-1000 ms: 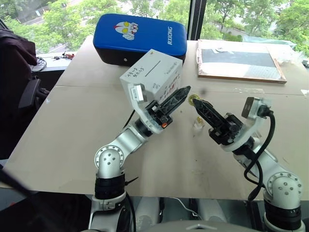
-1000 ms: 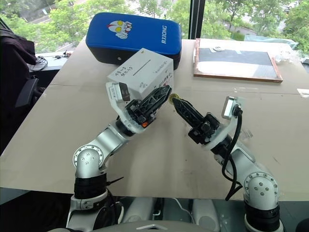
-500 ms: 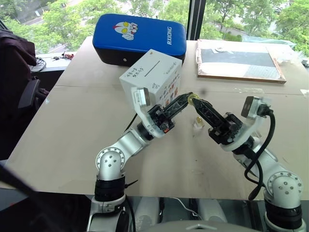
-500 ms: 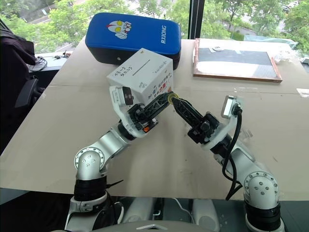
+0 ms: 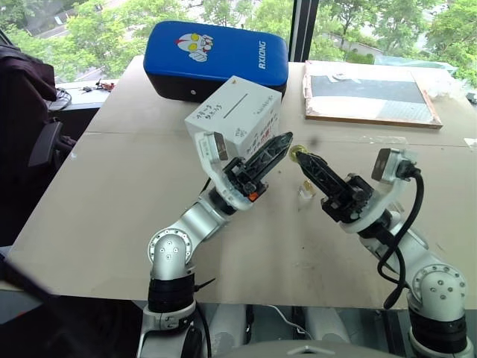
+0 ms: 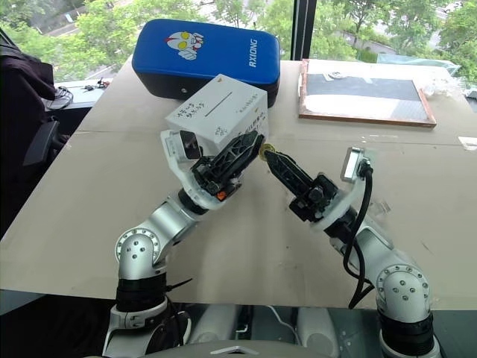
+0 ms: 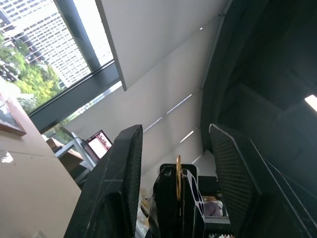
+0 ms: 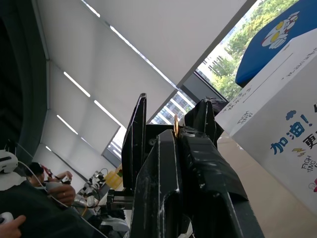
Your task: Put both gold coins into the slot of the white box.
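Half a second before, the left gripper point(image 5: 287, 140) had its fingertips closed up against the gold coin point(image 5: 299, 154) at the right gripper's tip; by this moment it had drawn back a little toward the white box point(image 5: 237, 118) and its fingers had parted, while the right gripper point(image 5: 305, 159) had kept its place.

In the left eye view, the right gripper rose from the lower right, pointing up and to the left, its two fingers pressed together on the coin at their tip. The coin sat in the air above the table point(image 5: 112, 194), just right of the box's lower right corner and just beside the left gripper's tips, apart from them. The box stood in front of the blue padded case point(image 5: 216, 58), turned corner-on; the slot point(image 5: 236, 103) ran as a thin dark line along its top face, rising from lower left to upper right. A small clear plastic block point(image 5: 305, 190) lay on the table below the right gripper. A framed board point(image 5: 369, 93) lay at the far right.

In the right eye view the same arrangement held, the coin point(image 6: 266, 152) between the two gripper tips.

In the left wrist view, the left fingers point(image 7: 119, 188) stood well apart, and between them the coin point(image 7: 178, 176) showed edge-on, its long axis upright, pinched in the right gripper's black tip.

In the right wrist view, the coin's edge point(image 8: 176, 125) stood out above the shut fingers, with the box's side point(image 8: 277, 129) beyond.
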